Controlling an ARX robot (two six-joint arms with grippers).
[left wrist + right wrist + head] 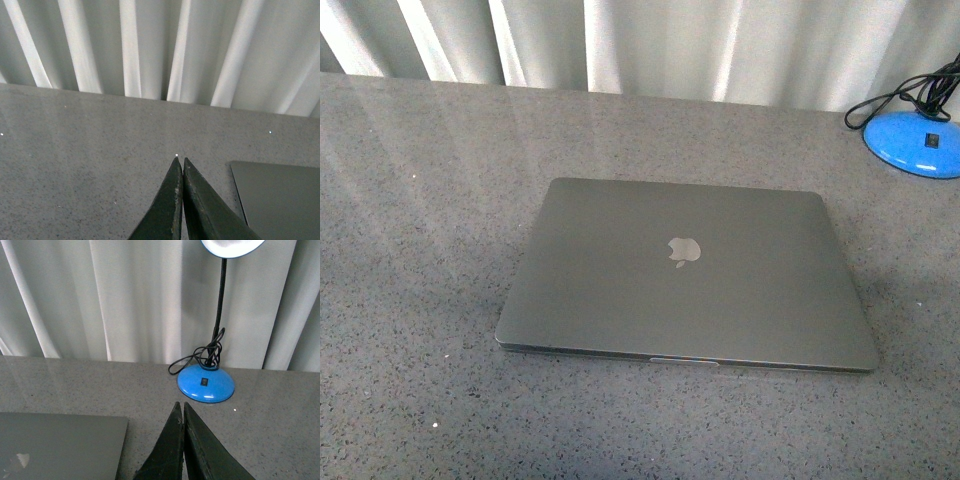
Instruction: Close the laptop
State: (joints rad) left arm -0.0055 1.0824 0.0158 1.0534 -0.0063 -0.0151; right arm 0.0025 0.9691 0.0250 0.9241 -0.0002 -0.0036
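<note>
The laptop (pixel 685 275) lies shut and flat on the grey speckled table (pixel 410 300), lid up, its shiny apple logo facing me. Neither arm shows in the front view. In the left wrist view my left gripper (pixel 180 161) is shut with nothing in it, hovering over bare table beside a corner of the laptop (pixel 280 200). Over the table in the right wrist view, my right gripper (pixel 180 405) is shut and empty too, with the laptop (pixel 60 445) off to one side of it.
A desk lamp with a blue base (pixel 912 143) and a black cord stands at the table's back right; its base (pixel 206 382) and gooseneck show in the right wrist view. Pale curtains (pixel 670 45) hang behind the table's far edge.
</note>
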